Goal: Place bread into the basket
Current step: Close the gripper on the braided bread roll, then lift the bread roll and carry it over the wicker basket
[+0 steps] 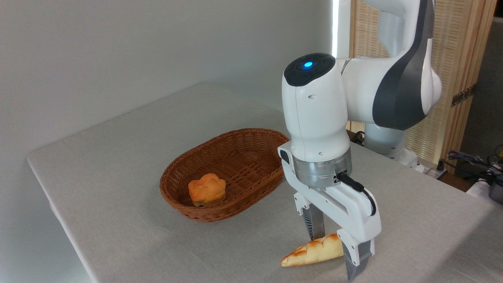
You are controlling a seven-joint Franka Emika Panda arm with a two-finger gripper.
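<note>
The long braided golden-yellow loaf of bread (312, 250) lies on the grey-clothed table (118, 177), well outside the oval brown woven wicker basket (235, 157). The white two-finger gripper (336, 245) straddles its thick end, fingers spread — apparently placed for a pinch, not yet squeezing. The basket holds only a small orange flower-shaped bun (207, 189) — most of its floor is free.

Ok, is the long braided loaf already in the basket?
No, the loaf lies on the table between the fingers of the hand, outside the basket, which holds only the round bun.
</note>
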